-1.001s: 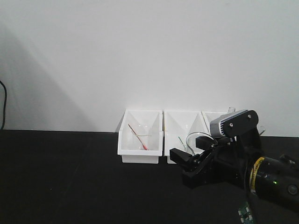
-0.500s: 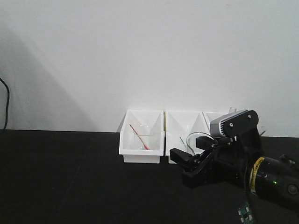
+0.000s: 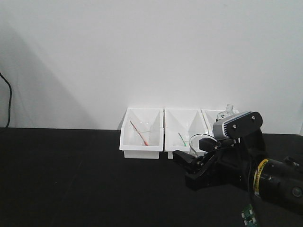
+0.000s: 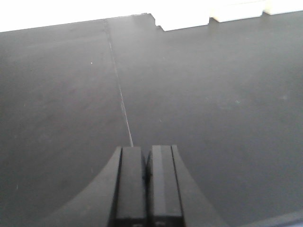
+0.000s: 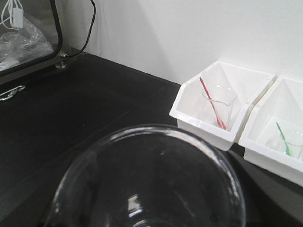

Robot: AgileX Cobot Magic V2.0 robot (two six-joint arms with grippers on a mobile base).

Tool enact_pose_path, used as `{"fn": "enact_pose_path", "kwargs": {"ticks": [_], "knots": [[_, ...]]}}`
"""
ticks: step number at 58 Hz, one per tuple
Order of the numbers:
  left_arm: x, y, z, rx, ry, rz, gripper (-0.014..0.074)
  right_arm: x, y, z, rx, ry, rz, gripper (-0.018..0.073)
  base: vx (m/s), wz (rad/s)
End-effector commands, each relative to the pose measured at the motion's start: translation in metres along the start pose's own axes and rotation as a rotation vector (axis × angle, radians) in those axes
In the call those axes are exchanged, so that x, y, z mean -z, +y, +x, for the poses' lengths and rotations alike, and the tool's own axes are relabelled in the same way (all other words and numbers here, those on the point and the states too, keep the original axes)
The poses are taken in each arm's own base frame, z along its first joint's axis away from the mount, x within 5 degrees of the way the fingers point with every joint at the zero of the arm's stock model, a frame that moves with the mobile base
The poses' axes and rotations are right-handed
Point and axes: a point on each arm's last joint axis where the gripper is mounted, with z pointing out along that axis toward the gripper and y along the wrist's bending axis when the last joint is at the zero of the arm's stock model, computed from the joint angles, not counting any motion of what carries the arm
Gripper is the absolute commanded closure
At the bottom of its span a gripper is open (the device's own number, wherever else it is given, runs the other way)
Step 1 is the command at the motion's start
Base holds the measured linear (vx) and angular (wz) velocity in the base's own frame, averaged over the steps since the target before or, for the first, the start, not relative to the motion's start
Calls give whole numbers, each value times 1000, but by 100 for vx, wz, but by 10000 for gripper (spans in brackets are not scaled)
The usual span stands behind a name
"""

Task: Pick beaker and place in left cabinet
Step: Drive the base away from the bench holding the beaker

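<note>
Two grippers are shown: the right gripper (image 3: 189,158), lower right, is clamped around the upright beaker (image 5: 147,179) for carrying; the left gripper (image 4: 147,184) is seen closed and empty.

Black matte tabletop (image 3: 71,179), one piece of bench surface running back to a white wall. Thin straight seam (image 4: 120,101) crossing the top from 6 toward 12 o'clock in the left wrist view. Three white plastic bins in a row along the far edge, between 12 and 2 o'clock in the front view, side by side: left bin (image 3: 139,152), middle bin (image 3: 176,124), right bin (image 3: 208,117), the last partly hidden. Small metal foot (image 5: 60,64) on the top at 10 o'clock in the right wrist view.
</note>
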Motion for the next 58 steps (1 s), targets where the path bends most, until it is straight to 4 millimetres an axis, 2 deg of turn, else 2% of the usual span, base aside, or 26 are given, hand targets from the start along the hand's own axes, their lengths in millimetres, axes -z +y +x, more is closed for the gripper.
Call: {"fn": "enact_pose_path", "kwargs": {"ticks": [1, 37, 58], "knots": [[3, 0, -14, 6, -111, -3, 603, 8, 5, -21, 7, -85, -30, 522, -13, -1], [3, 0, -14, 6, -111, -3, 603, 8, 5, -21, 7, -85, -30, 522, -19, 11], [3, 0, -14, 6, -111, -3, 603, 8, 5, -21, 6, -85, -30, 522, -15, 45]]}}
